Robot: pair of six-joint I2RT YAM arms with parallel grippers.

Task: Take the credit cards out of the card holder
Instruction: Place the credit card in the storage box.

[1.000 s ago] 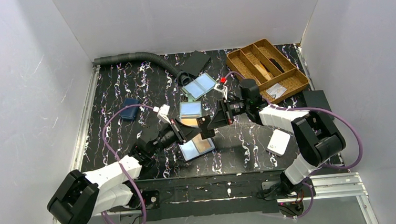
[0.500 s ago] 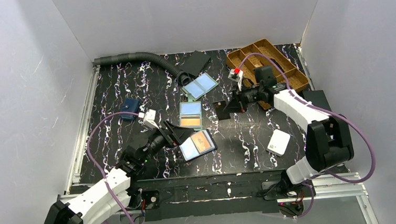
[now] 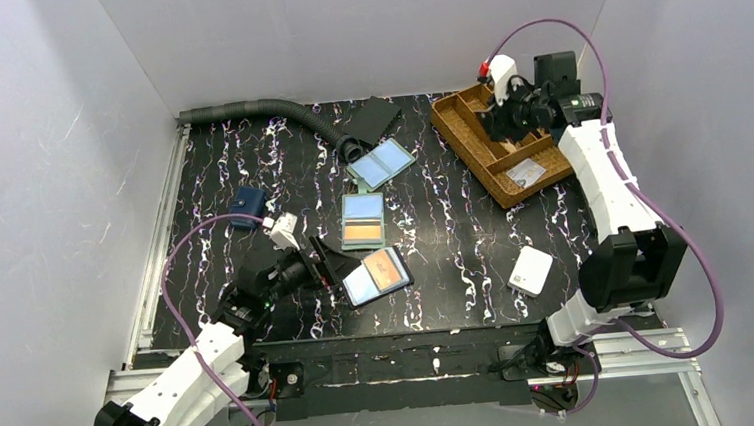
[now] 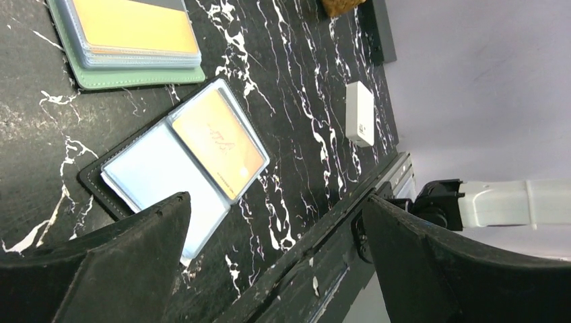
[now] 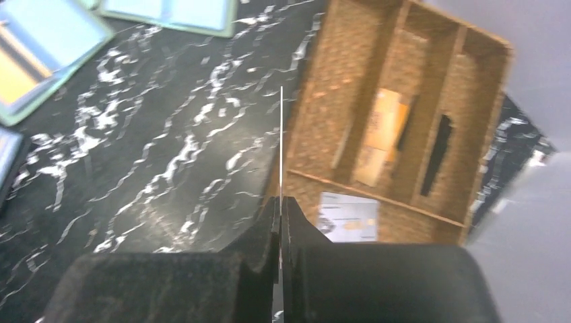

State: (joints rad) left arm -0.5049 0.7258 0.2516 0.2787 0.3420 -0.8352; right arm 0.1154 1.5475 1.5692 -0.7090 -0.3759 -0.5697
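At the near edge of the black white-veined table (image 3: 455, 238), the left gripper (image 4: 275, 202) hovers with its fingers spread wide and nothing between them, just short of a black-rimmed bifold holder (image 3: 377, 276) lying open with one pale blue and one orange card showing. A white square box (image 3: 530, 270) sits alone to the right, well apart.

Just beyond lies the grey-green bifold card holder (image 3: 364, 221), flat on the table, with one blue and one orange credit card in its clear pockets. One small navy wallet (image 3: 246, 207) rests to its left, and a third bifold with two pale blue panels (image 3: 382, 163) lies farther back, making three holders in all. Bare table runs between the holders and the box.

In the far right corner, the right gripper (image 5: 279, 202) is pinched tight on a thin card (image 5: 281, 148), seen edge-on, over the rim of a compartmented woven tray (image 3: 467, 160). A grey ribbed hose (image 3: 255, 108) lines the back wall.
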